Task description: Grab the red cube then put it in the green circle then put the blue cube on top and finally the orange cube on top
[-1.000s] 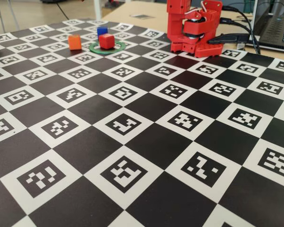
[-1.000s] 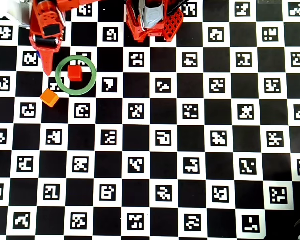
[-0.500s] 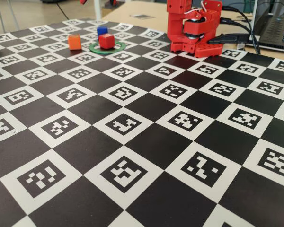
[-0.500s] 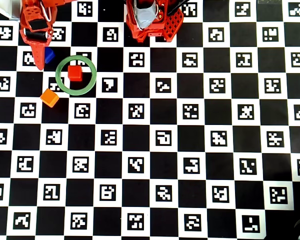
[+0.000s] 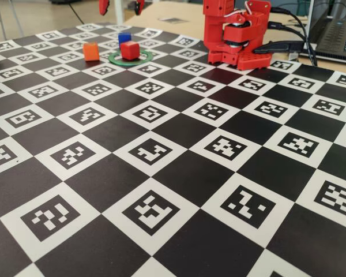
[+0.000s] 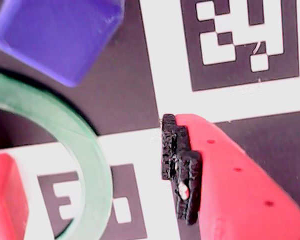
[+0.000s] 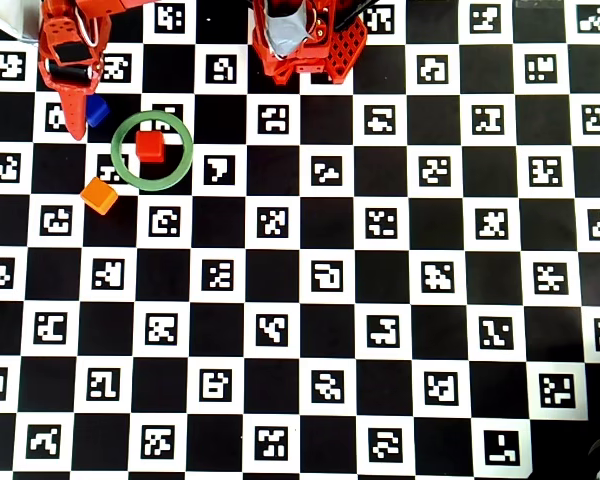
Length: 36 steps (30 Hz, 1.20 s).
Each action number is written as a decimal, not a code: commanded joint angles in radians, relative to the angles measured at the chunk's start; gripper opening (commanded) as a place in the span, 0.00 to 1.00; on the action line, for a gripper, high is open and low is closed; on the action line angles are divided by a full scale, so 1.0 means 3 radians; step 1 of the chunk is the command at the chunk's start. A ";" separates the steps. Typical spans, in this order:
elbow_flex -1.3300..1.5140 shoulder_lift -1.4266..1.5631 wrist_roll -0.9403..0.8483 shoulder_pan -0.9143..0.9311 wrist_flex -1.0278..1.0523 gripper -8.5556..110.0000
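Overhead view: blue cube (image 7: 98,109) lies just at 3 o'clock of the gripper (image 7: 76,128), jaws apparently parted and empty; red cube (image 7: 150,146) sits inside the ring (image 7: 185,160).

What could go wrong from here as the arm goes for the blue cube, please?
1. The blue cube sits close to the ring, so the claw closing on it could nudge the ring away from the red cube.
2. In the overhead view the claw partly hides the blue cube, so a misjudged approach might push the cube instead of gripping it.
3. The orange cube lies near the ring and could be knocked during placing.
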 commanded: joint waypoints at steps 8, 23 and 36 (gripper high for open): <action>0.0036 -0.0363 0.0046 0.0097 -0.0399 0.49; 0.0164 -0.0598 0.0164 0.0036 -0.0752 0.49; 0.0148 -0.0690 0.0281 -0.0046 -0.0864 0.49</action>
